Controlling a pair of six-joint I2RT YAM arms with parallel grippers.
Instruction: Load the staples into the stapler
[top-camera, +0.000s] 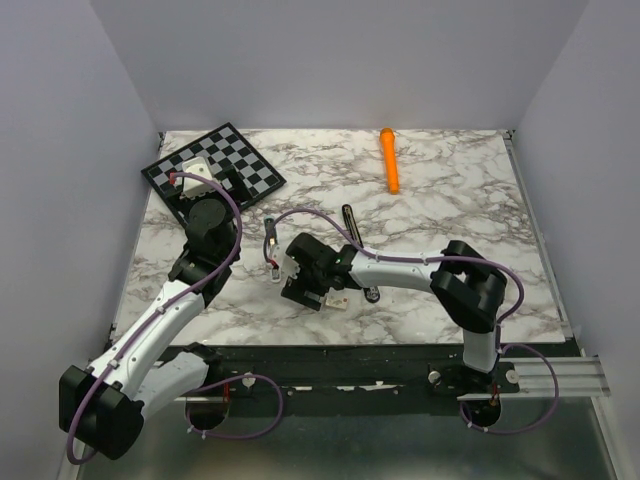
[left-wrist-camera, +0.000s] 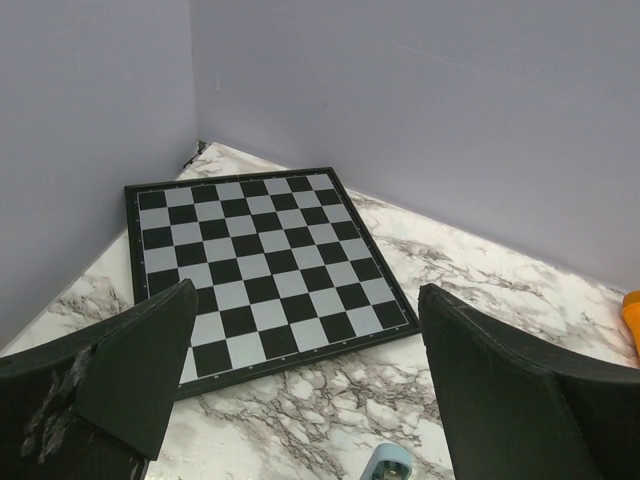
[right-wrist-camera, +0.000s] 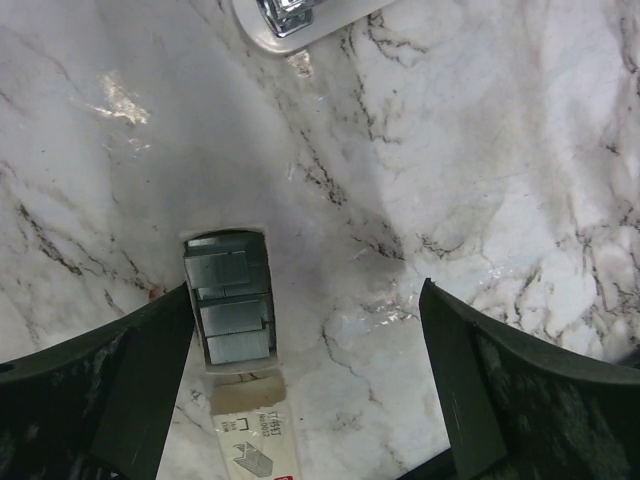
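Just beneath spread right claw (right-wrist-camera: 305, 290), staples (right-wrist-camera: 228, 300)

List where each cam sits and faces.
Top external: above and behind the bases, looking down at the marble table; left arm and right arm show.
Left wrist: high over the table, facing the chessboard in the far-left corner; open left gripper shows.
Right wrist: looking down at the staples; open right gripper shows.
Shared: top and left wrist both see the chessboard.

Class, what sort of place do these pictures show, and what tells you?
Probably a robot test cell, not an office: a left arm and right arm mounted at a marble-patterned table, plain walls boxing it in, and unrelated props such as a chessboard and an orange marker.
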